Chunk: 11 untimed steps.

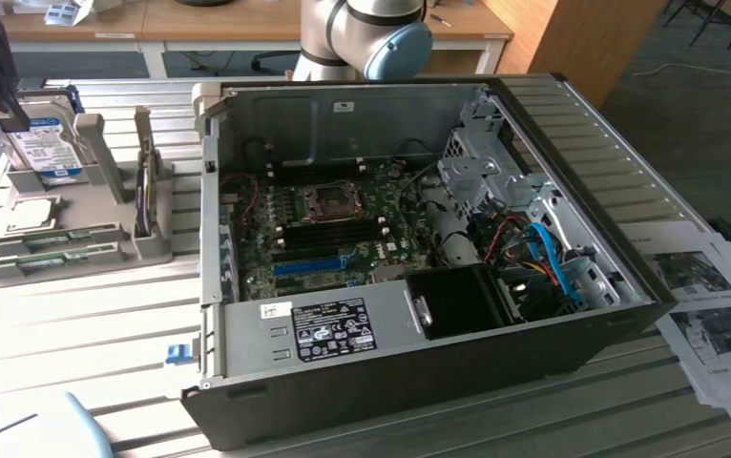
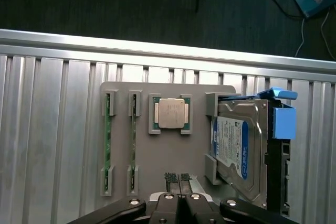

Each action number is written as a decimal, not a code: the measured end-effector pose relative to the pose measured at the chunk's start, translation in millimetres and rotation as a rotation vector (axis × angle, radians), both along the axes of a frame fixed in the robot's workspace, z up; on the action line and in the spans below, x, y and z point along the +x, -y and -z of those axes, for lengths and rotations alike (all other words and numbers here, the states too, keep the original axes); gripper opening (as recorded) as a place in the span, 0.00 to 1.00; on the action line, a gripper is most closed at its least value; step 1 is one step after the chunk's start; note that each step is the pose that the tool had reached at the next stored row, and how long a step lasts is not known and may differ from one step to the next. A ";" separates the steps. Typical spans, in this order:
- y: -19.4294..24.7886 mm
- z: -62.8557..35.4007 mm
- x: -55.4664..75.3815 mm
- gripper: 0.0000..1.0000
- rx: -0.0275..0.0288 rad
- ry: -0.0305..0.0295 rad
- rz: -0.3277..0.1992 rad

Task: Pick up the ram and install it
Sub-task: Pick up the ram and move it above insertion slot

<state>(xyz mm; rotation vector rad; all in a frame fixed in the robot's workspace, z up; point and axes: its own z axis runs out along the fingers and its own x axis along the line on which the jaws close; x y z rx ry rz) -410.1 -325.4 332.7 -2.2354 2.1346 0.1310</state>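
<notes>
Tool (image 2: 177,178) clenched, empty, above tray (image 2: 157,156); nearest ram (image 2: 133,142) slotted there, exterior view's 9 o'clock from case (image 1: 379,391).

Dark carpet (image 1: 697,105), wooden desks (image 1: 251,24) behind (bright slatted table (image 1: 86,315) nearer)

Open computer case (image 1: 379,405) on slatted tabletop (image 1: 86,315); hard drive (image 2: 231,145) standing in grey holder (image 2: 168,156), beside processor chip (image 2: 170,113); printed sheets (image 1: 709,305) alongside.

We see our arm (image 1: 340,33) as silver-grey rounded tubes with a pale blue round cap (image 1: 398,48); our gripper (image 2: 177,178) is black, with ribbed dark pads (image 2: 170,177) and bright silver screws (image 2: 169,196).
</notes>
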 end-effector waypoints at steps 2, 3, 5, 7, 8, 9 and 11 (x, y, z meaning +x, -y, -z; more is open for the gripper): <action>0.0 2.4 0.0 0.09 0.0000 0.0000 0.000; 0.0 3.6 0.0 0.09 0.0000 -0.0001 0.000; 0.0 6.3 0.0 0.09 0.0000 -0.0001 0.000; 0.0 8.8 0.0 0.09 0.0000 0.0000 0.000; 0.0 10.0 0.0 0.09 0.0000 0.0000 0.000; 0.0 11.3 0.0 0.09 0.0000 0.0000 0.000; 0.0 13.7 0.0 0.09 0.0000 0.0000 0.000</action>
